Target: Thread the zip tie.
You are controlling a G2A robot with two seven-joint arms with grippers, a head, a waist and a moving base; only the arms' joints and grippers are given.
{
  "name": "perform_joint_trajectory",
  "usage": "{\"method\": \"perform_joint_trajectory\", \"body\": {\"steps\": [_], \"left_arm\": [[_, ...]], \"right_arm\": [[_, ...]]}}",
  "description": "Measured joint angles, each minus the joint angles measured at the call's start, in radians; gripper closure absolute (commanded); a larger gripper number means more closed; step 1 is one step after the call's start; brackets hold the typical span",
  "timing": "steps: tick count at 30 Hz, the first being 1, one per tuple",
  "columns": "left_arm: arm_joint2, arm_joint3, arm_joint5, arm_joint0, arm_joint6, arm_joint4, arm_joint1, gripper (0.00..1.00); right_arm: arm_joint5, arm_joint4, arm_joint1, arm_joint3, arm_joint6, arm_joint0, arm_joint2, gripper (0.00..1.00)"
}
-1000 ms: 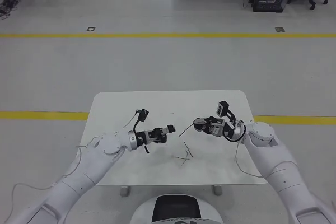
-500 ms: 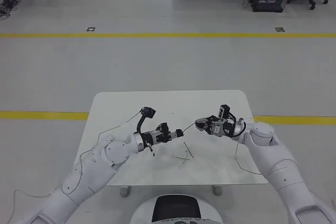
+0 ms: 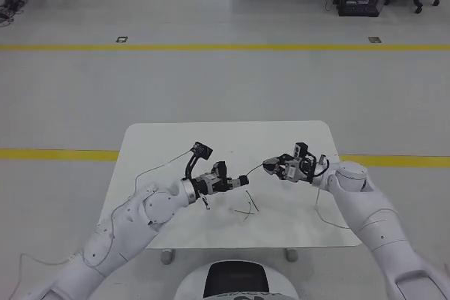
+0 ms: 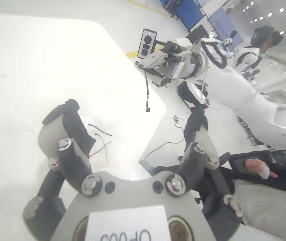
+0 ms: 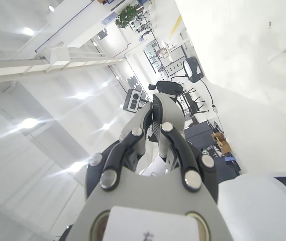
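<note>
My right gripper (image 3: 266,164) hangs above the middle of the white table (image 3: 154,142), shut on a thin black zip tie (image 3: 253,172). In the left wrist view the zip tie (image 4: 147,94) hangs from the right gripper (image 4: 145,69), and its free end has a small head. My left gripper (image 3: 241,180) is open just beside that free end, and its two fingers (image 4: 70,121) stand wide apart with nothing between them. In the right wrist view the right gripper (image 5: 153,104) has its pads pressed together; the tie is hidden there.
A few loose black zip ties (image 3: 248,203) lie on the table near its front, below the two grippers; they also appear as zip ties (image 4: 100,136) in the left wrist view. The table's right edge (image 4: 158,116) lies close under the right arm.
My left arm has moved right and slightly forward, bringing its open gripper up to the tie's free end. The right gripper has stayed almost still with the tie.
</note>
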Motion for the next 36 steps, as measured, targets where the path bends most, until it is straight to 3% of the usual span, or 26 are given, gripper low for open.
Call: {"method": "perform_joint_trajectory", "body": {"steps": [3, 10, 13, 21, 24, 29, 36], "left_arm": [[0.024, -0.044, 0.000, 0.007, 0.058, 0.101, 0.012, 0.00], [0.102, -0.056, 0.000, -0.004, 0.237, 0.300, 0.046, 0.00], [0.102, -0.056, 0.000, -0.005, 0.237, 0.298, 0.046, 0.00], [0.100, -0.057, 0.004, -0.007, 0.246, 0.318, 0.045, 0.00], [0.111, -0.062, 0.000, -0.020, 0.286, 0.439, 0.046, 0.00], [0.134, -0.050, 0.000, -0.032, 0.363, 0.668, 0.053, 0.00], [0.153, -0.041, 0.003, -0.039, 0.457, 0.901, 0.059, 0.00]], "right_arm": [[-0.004, 0.026, 0.008, 0.070, 0.050, 0.051, -0.039, 1.00], [-0.004, 0.105, 0.027, 0.262, 0.170, 0.206, -0.206, 1.00], [-0.004, 0.117, 0.029, 0.315, 0.207, 0.251, -0.274, 1.00], [-0.004, 0.117, 0.029, 0.308, 0.202, 0.243, -0.262, 1.00], [-0.004, 0.151, 0.028, 0.314, 0.213, 0.232, -0.267, 1.00], [-0.004, 0.182, 0.031, 0.384, 0.291, 0.276, -0.326, 1.00], [-0.004, 0.230, 0.020, 0.522, 0.369, 0.386, -0.490, 1.00]]}}
